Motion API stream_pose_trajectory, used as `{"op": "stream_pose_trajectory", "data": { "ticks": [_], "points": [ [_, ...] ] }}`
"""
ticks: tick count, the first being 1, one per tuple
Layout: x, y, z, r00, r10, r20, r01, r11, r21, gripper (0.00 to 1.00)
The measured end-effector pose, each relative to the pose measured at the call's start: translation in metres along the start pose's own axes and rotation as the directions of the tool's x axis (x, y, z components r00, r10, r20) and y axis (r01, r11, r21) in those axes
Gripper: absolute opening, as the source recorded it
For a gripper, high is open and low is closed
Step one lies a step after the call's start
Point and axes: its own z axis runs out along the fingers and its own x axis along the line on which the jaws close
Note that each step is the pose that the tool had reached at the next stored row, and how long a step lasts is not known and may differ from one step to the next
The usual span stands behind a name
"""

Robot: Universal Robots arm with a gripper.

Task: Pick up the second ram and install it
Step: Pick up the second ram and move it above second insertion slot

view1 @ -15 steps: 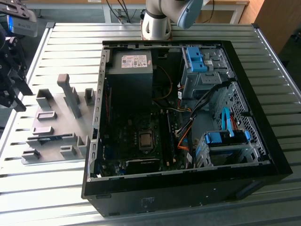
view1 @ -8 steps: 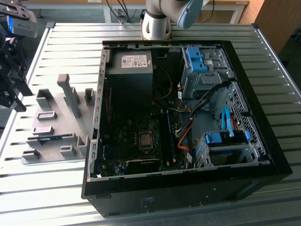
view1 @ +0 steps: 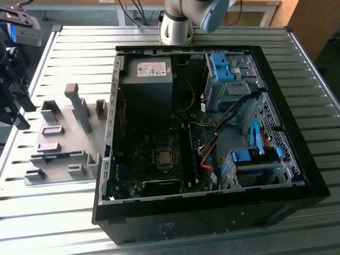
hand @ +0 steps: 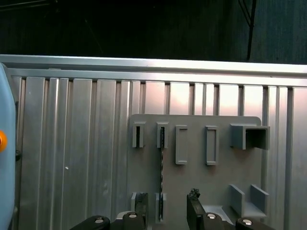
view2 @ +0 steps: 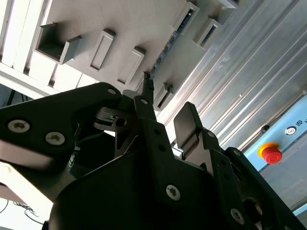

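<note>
Gripper hovers spread wide and empty over your second ram, standing edge-up in the grey holder.

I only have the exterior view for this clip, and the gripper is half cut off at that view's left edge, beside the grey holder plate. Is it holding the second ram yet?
Observer: No. In the first wrist view the gripper is open, with nothing between its fingers.
Operator: So where is the ram?
Observer: The second ram stands on edge on the holder plate, seated in two slot blocks.
Operator: Is the gripper lined up with it?
Observer: Roughly. In that view the stick's line runs between the two fingers, and no contact shows.
</note>
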Motion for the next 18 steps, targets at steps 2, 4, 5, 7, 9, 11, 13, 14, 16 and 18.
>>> {"op": "stream_pose_trajectory", "data": {
  "ticks": [2, 4, 5, 7, 9, 11, 13, 14, 16, 18],
  "points": [
    [0.0001, 0.0002, 0.0006, 1.0000, 0.000, -0.0001, 0.000, 1.0000, -0.0001, 0.45],
    [0.0000, 0.0002, 0.0007, 1.0000, 0.000, -0.0001, 0.000, 1.0000, -0.0001, 0.45],
    [0.0000, 0.0002, 0.0015, 1.0000, 0.000, 0.0001, 0.000, 1.0000, 0.0001, 0.45],
    [0.0001, 0.0002, 0.0019, 1.0000, 0.000, 0.0001, 0.000, 1.0000, 0.0001, 0.45],
    [0.0000, 0.0002, 0.0019, 1.0000, 0.000, 0.0000, 0.000, 1.0000, 0.0001, 0.45],
    [0.0000, 0.0002, 0.0025, 1.0000, 0.000, 0.0001, 0.000, 1.0000, 0.0001, 0.45],
    [0.0000, 0.0002, 0.0031, 1.0000, 0.000, 0.0000, 0.000, 1.0000, 0.0001, 0.45],
    [0.0001, 0.0002, 0.0031, 1.0000, 0.000, 0.0000, 0.000, 1.0000, 0.0001, 0.45],
    [0.0001, 0.0002, 0.0031, 1.0000, 0.000, 0.0000, 0.000, 1.0000, 0.0001, 0.45],
    [0.0001, 0.0002, 0.0031, 1.0000, 0.000, 0.0000, 0.000, 1.0000, 0.0001, 0.45]
  ]
}}
